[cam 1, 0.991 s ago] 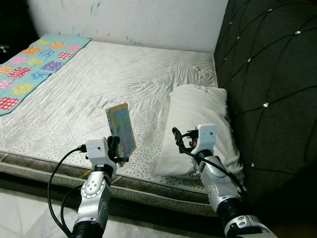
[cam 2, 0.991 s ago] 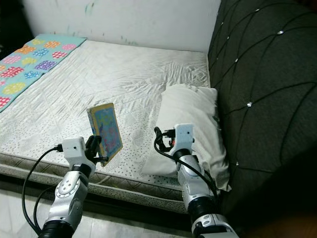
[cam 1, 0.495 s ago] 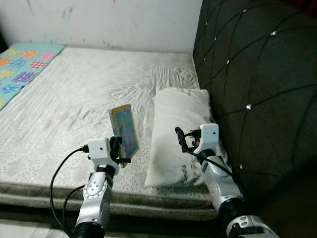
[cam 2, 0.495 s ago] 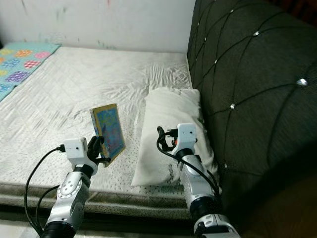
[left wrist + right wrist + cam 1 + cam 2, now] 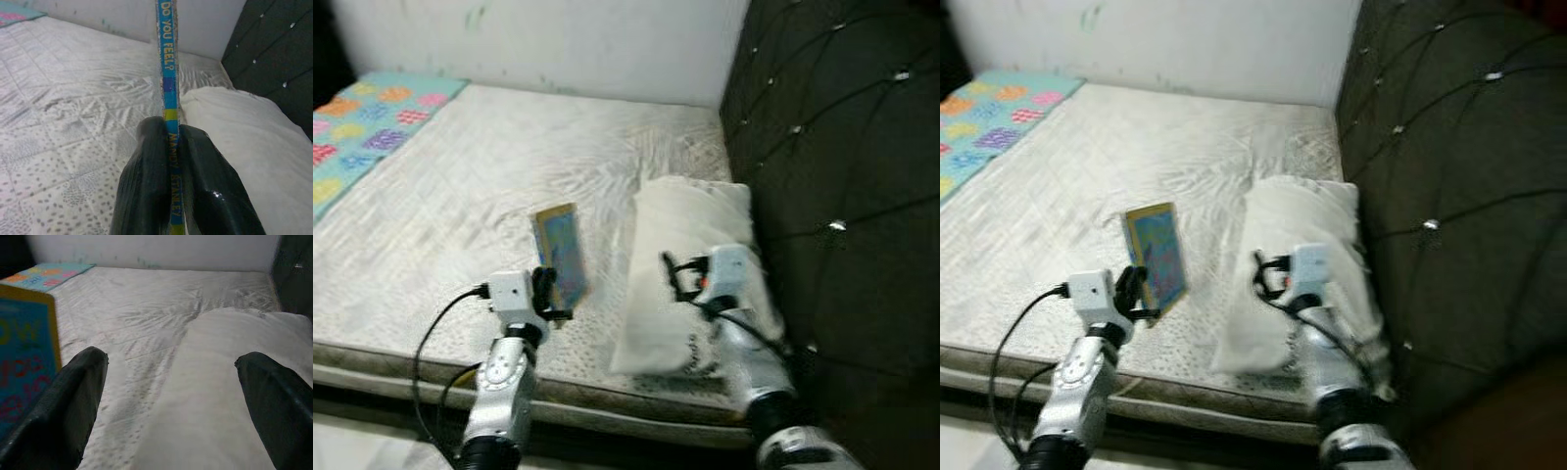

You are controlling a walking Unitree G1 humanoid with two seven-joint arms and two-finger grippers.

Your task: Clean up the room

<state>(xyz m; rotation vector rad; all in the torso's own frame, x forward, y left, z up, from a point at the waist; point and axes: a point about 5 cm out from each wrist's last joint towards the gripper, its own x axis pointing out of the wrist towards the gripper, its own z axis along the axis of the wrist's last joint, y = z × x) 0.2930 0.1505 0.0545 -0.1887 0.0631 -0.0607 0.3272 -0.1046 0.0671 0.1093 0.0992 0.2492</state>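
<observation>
My left gripper (image 5: 546,294) is shut on a thin blue and yellow children's book (image 5: 563,253), held upright on its edge above the near part of the mattress (image 5: 460,196). In the left wrist view both fingers (image 5: 146,186) clamp the book's spine (image 5: 168,73). My right gripper (image 5: 677,277) is open and hovers over the near end of a white pillow (image 5: 690,235) that lies by the headboard. In the right wrist view the pillow (image 5: 220,396) lies between the spread fingers (image 5: 73,396) and the book's cover (image 5: 24,357) stands at one side.
A dark tufted headboard (image 5: 842,147) rises along the right. A teal blanket with coloured patches (image 5: 362,127) covers the far left of the bed. A white wall (image 5: 558,44) closes the far side. The mattress's front edge (image 5: 411,357) is just before me.
The camera has swung, so the whole scene shifted and is now blurred. Both grippers keep their poses; the book stays in the left one.
</observation>
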